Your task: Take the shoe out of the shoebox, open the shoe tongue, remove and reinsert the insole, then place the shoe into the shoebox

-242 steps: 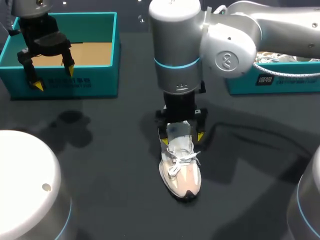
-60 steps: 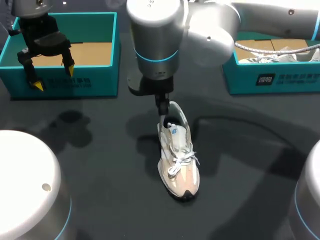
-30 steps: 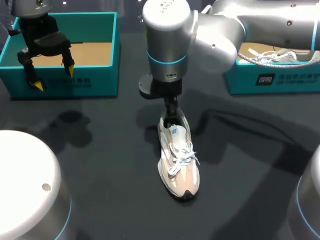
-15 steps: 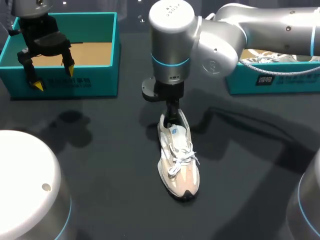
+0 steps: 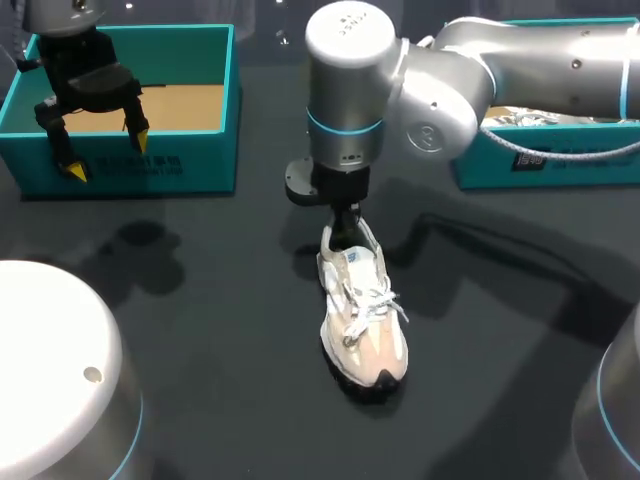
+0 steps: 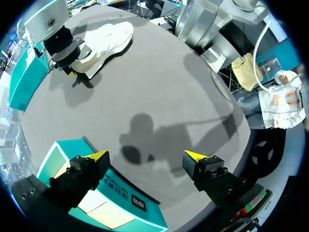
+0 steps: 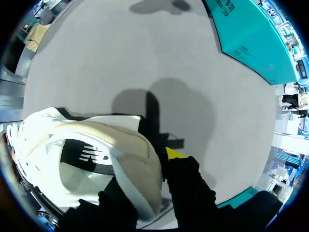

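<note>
A cream and white shoe (image 5: 365, 320) lies on the dark table's middle, toe toward the front edge. My right gripper (image 5: 345, 222) comes straight down on its heel. In the right wrist view one yellow-tipped finger (image 7: 175, 153) presses the outside of the heel wall of the shoe (image 7: 96, 145) while the other sits inside the collar, so the right gripper (image 7: 149, 169) is shut on the heel. My left gripper (image 5: 106, 152) hangs open over the front wall of the empty teal shoebox (image 5: 120, 165) at the back left. In its own view the left gripper (image 6: 146, 155) holds nothing, and the shoe (image 6: 108, 41) is far ahead.
A second teal box (image 5: 560, 165) at the back right holds another white shoe (image 5: 530, 118), partly hidden by my right arm. Large white arm bases (image 5: 50, 370) fill the front corners. Bare tabletop surrounds the shoe.
The right gripper's fingers have closed on the heel. The shoe has shifted a little, its toe swinging slightly right and toward the front. The left arm has not moved.
</note>
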`<state>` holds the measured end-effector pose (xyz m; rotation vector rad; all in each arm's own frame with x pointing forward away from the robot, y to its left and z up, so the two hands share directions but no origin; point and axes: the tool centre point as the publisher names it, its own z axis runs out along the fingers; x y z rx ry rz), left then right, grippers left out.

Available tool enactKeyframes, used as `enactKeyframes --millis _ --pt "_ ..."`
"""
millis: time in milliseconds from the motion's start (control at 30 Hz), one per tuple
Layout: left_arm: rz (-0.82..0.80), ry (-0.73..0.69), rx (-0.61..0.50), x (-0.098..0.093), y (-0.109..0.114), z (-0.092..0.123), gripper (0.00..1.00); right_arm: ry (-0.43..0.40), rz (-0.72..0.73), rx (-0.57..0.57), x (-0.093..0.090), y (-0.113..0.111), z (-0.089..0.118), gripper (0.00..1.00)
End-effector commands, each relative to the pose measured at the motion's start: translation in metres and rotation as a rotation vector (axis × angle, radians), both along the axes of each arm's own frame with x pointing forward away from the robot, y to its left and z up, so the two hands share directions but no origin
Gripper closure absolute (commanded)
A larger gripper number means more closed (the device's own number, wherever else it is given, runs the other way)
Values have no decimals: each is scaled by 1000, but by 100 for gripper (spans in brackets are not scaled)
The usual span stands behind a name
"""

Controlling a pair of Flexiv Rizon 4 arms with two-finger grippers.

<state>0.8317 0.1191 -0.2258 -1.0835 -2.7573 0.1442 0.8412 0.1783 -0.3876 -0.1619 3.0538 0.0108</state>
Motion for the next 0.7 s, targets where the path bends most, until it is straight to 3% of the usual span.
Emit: enactKeyframes --millis 33,333,533,700 --pt "-1 -3 2 -1 1 0 0 -18 -8 -5 -6 -8 14 100" --pt "-1 -3 2 -1 1 0 0 -64 -48 -15 -6 -28 64 100" --pt "-1 -3 2 -1 1 0 0 -116 -107 -43 0 -49 117 100" --pt "-1 -3 2 -1 1 0 0 -116 -107 -43 0 -49 117 100"
